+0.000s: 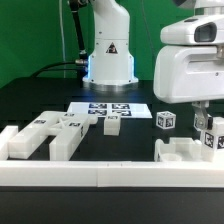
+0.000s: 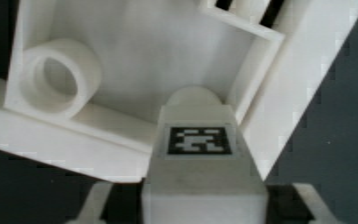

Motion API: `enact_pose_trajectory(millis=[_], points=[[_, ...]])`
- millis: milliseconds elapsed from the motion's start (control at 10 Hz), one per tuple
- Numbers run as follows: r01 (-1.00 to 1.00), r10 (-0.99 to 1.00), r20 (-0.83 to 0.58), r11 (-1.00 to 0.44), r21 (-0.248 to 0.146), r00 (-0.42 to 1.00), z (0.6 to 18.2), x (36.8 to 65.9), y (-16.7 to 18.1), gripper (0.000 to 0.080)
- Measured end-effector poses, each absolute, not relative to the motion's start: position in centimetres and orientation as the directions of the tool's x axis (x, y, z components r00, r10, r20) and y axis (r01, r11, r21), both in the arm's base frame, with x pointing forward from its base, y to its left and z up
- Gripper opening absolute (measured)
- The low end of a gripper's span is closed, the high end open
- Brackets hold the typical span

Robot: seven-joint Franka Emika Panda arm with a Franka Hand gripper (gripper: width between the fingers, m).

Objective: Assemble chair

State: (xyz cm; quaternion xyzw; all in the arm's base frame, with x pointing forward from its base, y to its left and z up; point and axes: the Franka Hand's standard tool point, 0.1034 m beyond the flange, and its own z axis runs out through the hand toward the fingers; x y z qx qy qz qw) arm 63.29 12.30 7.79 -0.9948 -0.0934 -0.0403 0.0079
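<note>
The chair is still loose white parts with black-and-white tags. My gripper [image 1: 203, 120] hangs low at the exterior view's right, over a flat white slab [image 1: 183, 152]. In the wrist view my gripper [image 2: 197, 203] is shut on a white post [image 2: 197, 150] with a tag on its face, one finger on each side of it. The post stands in the slab [image 2: 158, 70], which has a round hole [image 2: 59, 75] and slots. A tagged part [image 1: 213, 138] shows beside the fingers, and a small tagged block [image 1: 165, 120] stands to their left.
A long white frame [image 1: 45, 137] and a small tagged piece [image 1: 112, 125] lie at the exterior view's left. The marker board [image 1: 110, 108] lies in front of the robot base [image 1: 108, 60]. A white border rail [image 1: 100, 176] runs along the front.
</note>
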Motion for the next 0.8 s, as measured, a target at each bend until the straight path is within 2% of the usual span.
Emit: enact_pose_trajectory(millis=[400,800], points=[[-0.163,-0.166,0.073,-0.986,-0.035,0.983,7.8,63.3,12.4,0.0289],[-0.427,-0.428,0.053,-0.904,-0.031,0.902,7.8,63.1,11.1,0.029]])
